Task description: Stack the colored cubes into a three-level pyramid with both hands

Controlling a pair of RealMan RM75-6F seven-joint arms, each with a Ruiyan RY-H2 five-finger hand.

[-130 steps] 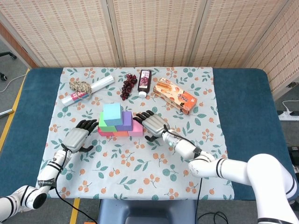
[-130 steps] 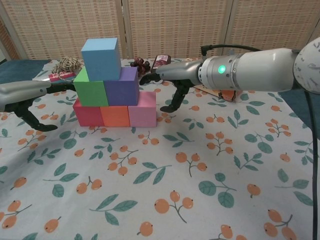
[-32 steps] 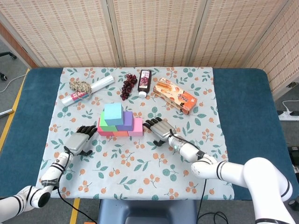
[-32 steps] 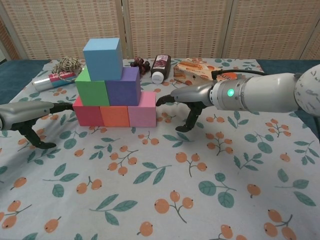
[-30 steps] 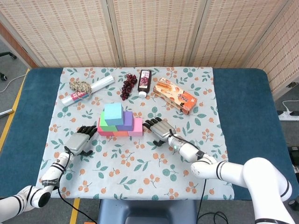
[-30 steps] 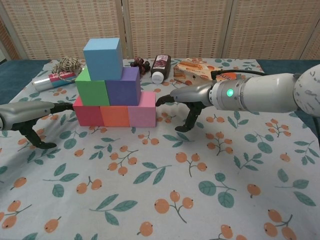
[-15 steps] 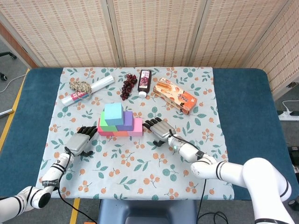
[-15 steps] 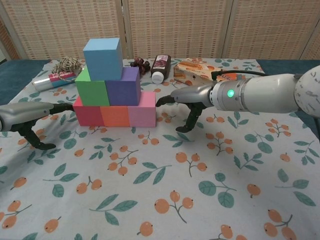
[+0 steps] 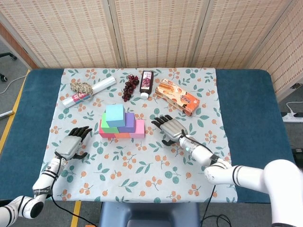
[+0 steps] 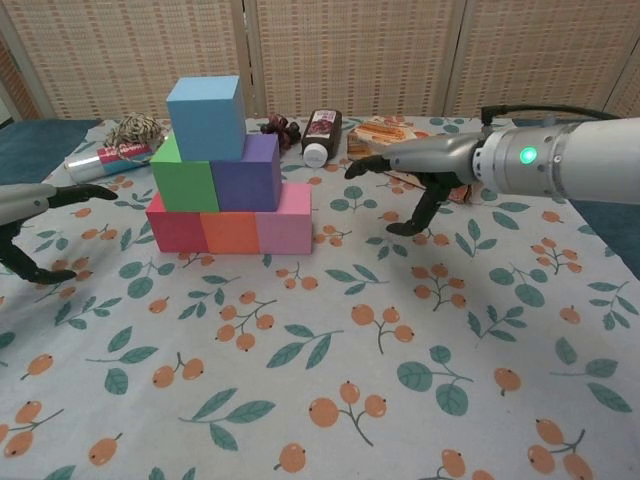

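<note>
The right hand (image 9: 171, 127) in the head view lies palm-down with its fingers spread, holding nothing, near the pyramid (image 9: 120, 124) and to its right with a strip of cloth between them. The left hand (image 9: 71, 144) sits further off on the opposite side, fingers loosely splayed and empty too. The pyramid stands mid-table on the floral tablecloth (image 9: 142, 170), its bottom row running left to right, so each hand faces one end of that long axis; the right hand is the nearer

In the chest view all three levels are in place: pink cube (image 10: 284, 231), orange and red below, green cube (image 10: 183, 178) and purple above, blue cube (image 10: 205, 117) on top. The right hand (image 10: 405, 170) hovers open, clear of the stack; the left hand (image 10: 30, 215) shows only at the frame edge, open. By my reading the build is finished
</note>
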